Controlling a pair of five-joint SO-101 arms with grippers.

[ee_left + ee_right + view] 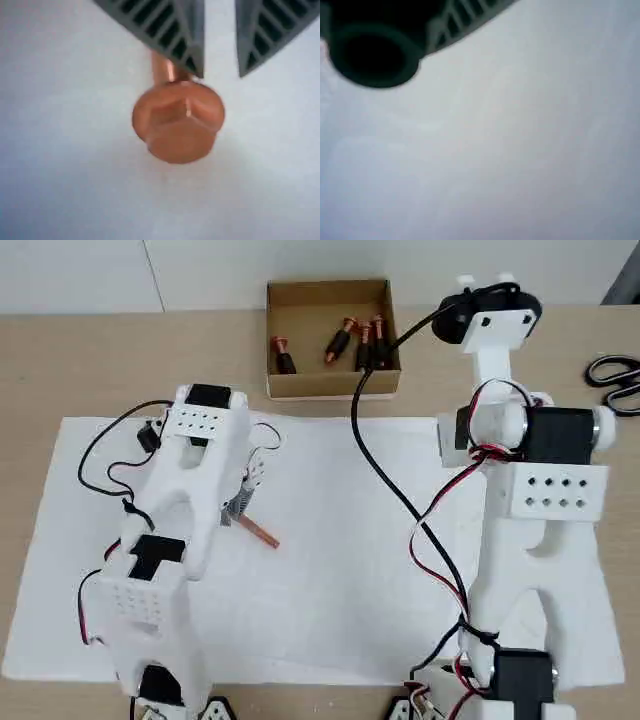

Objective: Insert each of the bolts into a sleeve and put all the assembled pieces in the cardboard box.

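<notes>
A copper bolt (pixel 258 530) lies on the white sheet (pixel 340 580) just right of the left arm. In the left wrist view its hex head (pixel 177 122) faces the camera and its shank runs under one grey finger (pixel 170 30). My left gripper (pixel 220 75) is open over the bolt's head end, with an empty gap between its tips. My right gripper (pixel 415 35) is shut on a black sleeve (pixel 372 57), held end-on above the sheet. The cardboard box (pixel 272 340) at the back holds several assembled pieces (pixel 340 340).
Scissors (pixel 615 380) lie at the far right edge of the table. A black cable (pixel 385 475) runs across the sheet from the box toward the right arm (pixel 530 490). Bare sheet lies between the two arms.
</notes>
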